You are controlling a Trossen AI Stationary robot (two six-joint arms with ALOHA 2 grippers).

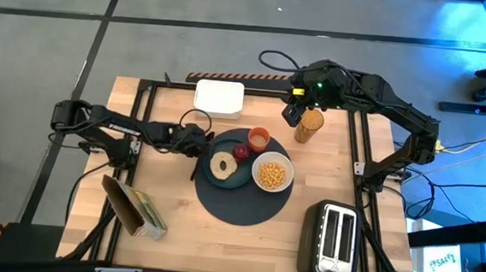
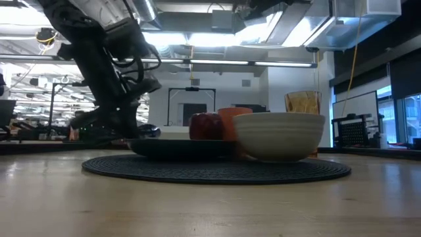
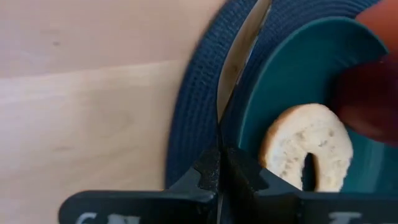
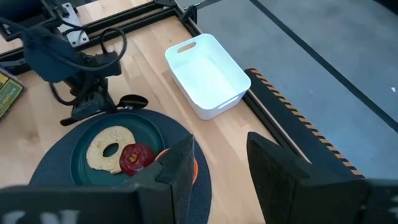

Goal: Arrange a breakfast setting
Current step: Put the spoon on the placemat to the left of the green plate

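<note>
Dark woven round mat (image 1: 245,200) lies at the centre of the wooden desk (image 1: 175,251). On it, at about 10 o'clock, sits the teal plate (image 1: 233,180), carrying the bagel (image 1: 222,164) and, at the plate's 1 o'clock edge, the red fruit (image 1: 241,151). White bowl (image 1: 273,173) filled with yellow cereal (image 1: 271,175) rests on the mat at 3 o'clock, just beside the plate. Small orange cup (image 1: 258,139) stands at the mat's 12 o'clock rim.

Left tool (image 1: 201,142) is low at the mat's 10 o'clock edge, its fingers pressed together on the metal spoon (image 3: 237,56), whose handle runs along the plate's rim over the mat; the spoon's bowl shows just off the mat in the right wrist view.

Right tool (image 1: 293,114) hovers beyond the mat at 1 o'clock, fingers apart and empty, near an amber tumbler (image 1: 309,126).

Off the mat: white bin (image 1: 219,98) at 11 o'clock, toaster (image 1: 331,241) at 4 o'clock, cereal box (image 1: 135,210) at 8 o'clock.
</note>
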